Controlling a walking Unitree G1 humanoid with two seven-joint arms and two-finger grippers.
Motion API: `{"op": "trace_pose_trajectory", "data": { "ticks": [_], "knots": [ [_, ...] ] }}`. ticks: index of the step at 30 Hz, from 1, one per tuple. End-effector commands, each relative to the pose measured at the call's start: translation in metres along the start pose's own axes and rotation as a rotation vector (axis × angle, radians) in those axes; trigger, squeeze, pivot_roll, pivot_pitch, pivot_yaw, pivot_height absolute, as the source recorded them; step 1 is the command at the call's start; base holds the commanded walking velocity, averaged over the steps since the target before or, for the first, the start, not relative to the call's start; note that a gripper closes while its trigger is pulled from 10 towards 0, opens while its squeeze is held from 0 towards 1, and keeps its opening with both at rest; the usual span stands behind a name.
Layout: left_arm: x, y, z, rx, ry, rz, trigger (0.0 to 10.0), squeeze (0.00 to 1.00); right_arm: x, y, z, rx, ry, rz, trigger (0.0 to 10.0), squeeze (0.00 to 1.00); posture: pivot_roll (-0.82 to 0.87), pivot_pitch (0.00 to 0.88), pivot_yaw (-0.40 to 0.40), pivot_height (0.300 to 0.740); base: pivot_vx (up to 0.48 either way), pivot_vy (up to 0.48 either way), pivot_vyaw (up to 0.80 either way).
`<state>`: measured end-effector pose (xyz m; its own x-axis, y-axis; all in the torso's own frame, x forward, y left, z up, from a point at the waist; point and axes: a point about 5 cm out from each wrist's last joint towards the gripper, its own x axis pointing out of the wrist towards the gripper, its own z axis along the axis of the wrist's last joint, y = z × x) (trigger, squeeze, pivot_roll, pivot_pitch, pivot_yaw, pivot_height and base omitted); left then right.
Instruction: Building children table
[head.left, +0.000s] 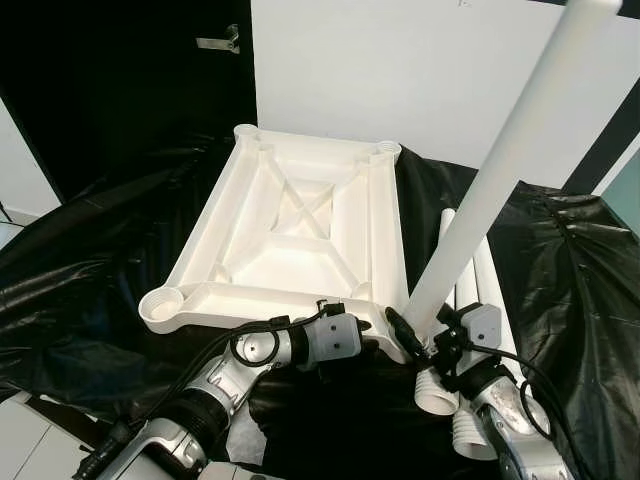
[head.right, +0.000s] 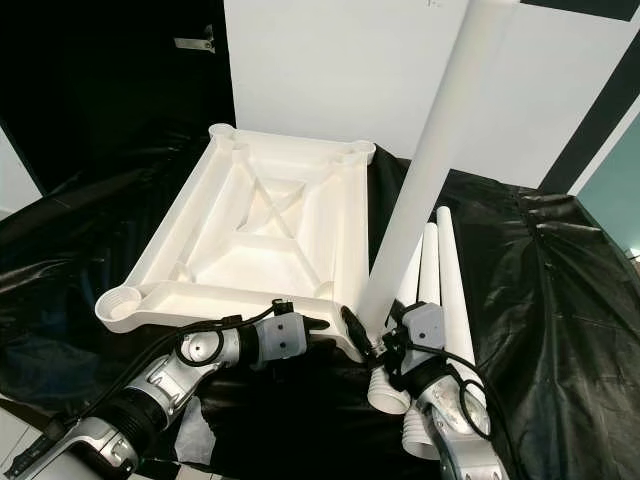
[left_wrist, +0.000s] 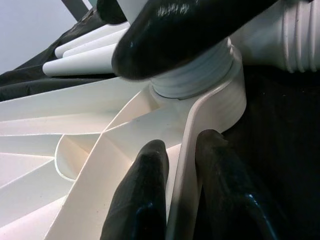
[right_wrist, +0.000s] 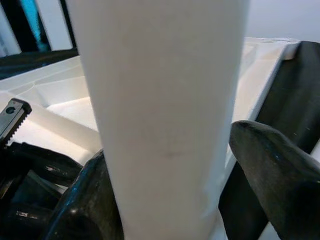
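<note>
White plastic tabletop (head.left: 300, 240) lies upside down on black sheeting (head.left: 570, 300), centre frame. Long white tube leg (head.left: 500, 170) enters its five-o'clock corner socket, right gripper (head.left: 420, 335) fingers clasping it. Left gripper (head.left: 368, 325) pinches the near rim. The leg leans; cross-threading looks likely. The socket is hidden. Spare white legs (head.right: 440, 270) lie at three o'clock.

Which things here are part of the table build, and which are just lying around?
In the job:
- upturned white tabletop, left gripper pinching its rim
- upright leg, right gripper holding it at the corner socket
- spare legs

Just there:
- black sheet
- door handle
</note>
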<state>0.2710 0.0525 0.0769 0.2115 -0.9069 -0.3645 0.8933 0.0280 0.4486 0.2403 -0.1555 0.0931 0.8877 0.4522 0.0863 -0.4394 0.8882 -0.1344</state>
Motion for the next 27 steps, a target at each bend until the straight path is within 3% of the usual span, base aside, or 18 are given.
{"op": "trace_pose_trajectory", "data": {
  "ticks": [1,3,4,5,6,7,8,9,16,21,22,24,27],
  "knots": [
    [0.001,-0.032,-0.02,-0.049,0.09,-0.19,10.0,0.0,-0.007,-0.02,-0.008,-0.032,0.075,-0.001,10.0,0.0,0.25,0.0,-0.096,0.74,0.0,0.0,0.0],
    [0.001,-0.031,-0.02,-0.048,0.09,-0.192,10.0,0.0,-0.003,-0.03,0.0,-0.089,0.068,0.122,10.0,0.0,0.25,0.0,-0.093,0.74,0.0,0.0,0.0],
    [0.002,-0.031,-0.02,-0.047,0.09,-0.192,10.0,0.0,-0.001,-0.035,0.004,-0.094,0.07,0.165,6.6,0.0,0.24,0.0,-0.092,0.74,0.0,0.0,0.0],
    [0.002,-0.031,-0.02,-0.047,0.09,-0.192,10.0,0.0,-0.001,-0.035,0.004,-0.094,0.07,0.165,6.6,0.0,0.24,0.0,-0.092,0.74,0.0,0.0,0.0],
    [0.002,-0.031,-0.02,-0.046,0.09,-0.193,10.0,0.0,-0.001,-0.039,0.006,-0.093,0.077,0.198,4.0,0.0,0.25,0.0,-0.091,0.74,0.0,0.0,0.0],
    [0.002,-0.031,-0.02,-0.046,0.09,-0.193,10.0,0.0,-0.001,-0.039,0.006,-0.093,0.077,0.198,4.0,0.0,0.25,0.0,-0.091,0.74,0.0,0.0,0.0],
    [0.002,-0.03,-0.02,-0.045,0.09,-0.193,10.0,0.0,-0.002,-0.043,0.007,-0.086,0.088,0.233,0.4,0.0,0.25,0.0,-0.091,0.74,0.0,0.0,0.0],
    [0.002,-0.03,-0.019,-0.043,0.09,-0.192,10.0,0.0,-0.003,-0.045,0.007,-0.08,0.108,0.28,0.0,0.0,0.25,0.0,-0.091,0.74,0.0,0.0,0.0],
    [0.001,-0.029,-0.02,-0.04,0.094,-0.191,10.0,0.0,-0.011,-0.045,0.0,-0.043,0.196,0.393,0.0,0.0,0.25,0.0,-0.093,0.74,0.0,0.0,0.0],
    [0.0,-0.029,-0.02,-0.041,0.095,-0.191,10.0,0.0,-0.013,-0.041,-0.006,0.014,0.209,0.369,0.0,0.0,0.25,0.0,-0.094,0.74,0.0,0.0,0.0],
    [0.0,-0.029,-0.021,-0.041,0.095,-0.191,10.0,0.0,-0.013,-0.039,-0.008,0.035,0.208,0.348,0.0,0.0,0.25,0.0,-0.093,0.74,0.0,0.0,0.0],
    [0.0,-0.03,-0.021,-0.041,0.095,-0.193,10.0,0.0,-0.009,-0.025,-0.011,-0.014,0.187,0.134,0.0,0.0,0.25,0.0,-0.093,0.74,0.0,0.0,0.0],
    [-0.001,-0.03,-0.021,-0.04,0.095,-0.193,10.0,0.0,-0.01,-0.017,-0.012,-0.032,0.166,0.027,0.0,0.0,0.25,0.0,-0.093,0.74,0.0,0.0,0.0]
  ]
}}
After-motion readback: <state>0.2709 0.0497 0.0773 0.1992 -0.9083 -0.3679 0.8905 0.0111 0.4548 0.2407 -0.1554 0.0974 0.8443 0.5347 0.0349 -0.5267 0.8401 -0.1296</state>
